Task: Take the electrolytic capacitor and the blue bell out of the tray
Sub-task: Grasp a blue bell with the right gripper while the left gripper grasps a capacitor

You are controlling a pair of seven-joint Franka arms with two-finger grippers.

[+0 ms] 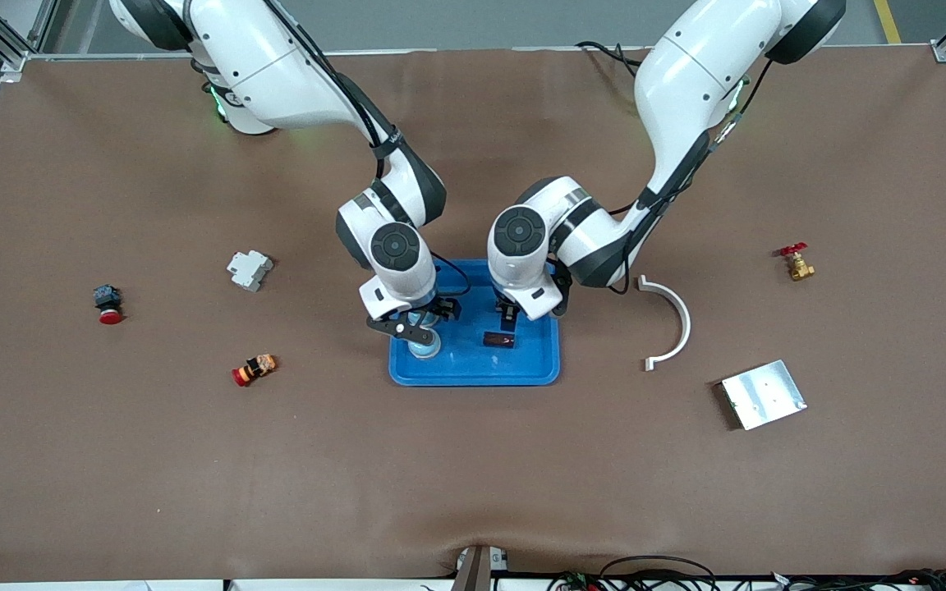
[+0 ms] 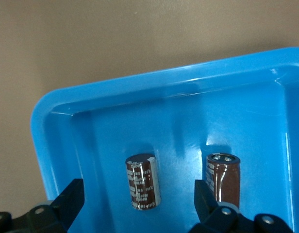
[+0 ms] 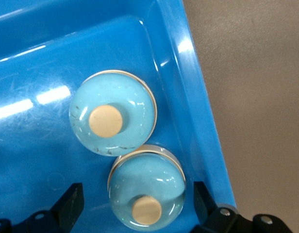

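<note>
Capacitor body: the electrolytic capacitor (image 2: pixel 143 182) is seen lying on its side on the floor of the tray (image 2: pixel 140 87), toward the left arm's end, with its long axis roughly level with the tray floor. A second, similar can appears in the left wrist view; whether it is a reflection in the tray wall or another part cannot be told. The part is judged light, rigid and smooth-sleeved, so slip is likely; a hold across the sleeve at mid-length is advised.

The blue bell (image 3: pixel 113 112) sits dome-up with its button on top, near the tray wall at the right arm's end; its twin is a second bell beside it. It is judged hard and glossy, best taken across the rim.

The left gripper (image 2: pixel 140 213) hovers over the capacitor, jaws spread wide, nothing held. The right gripper (image 3: pixel 135 213) hangs over the bell, likewise spread and empty.
</note>
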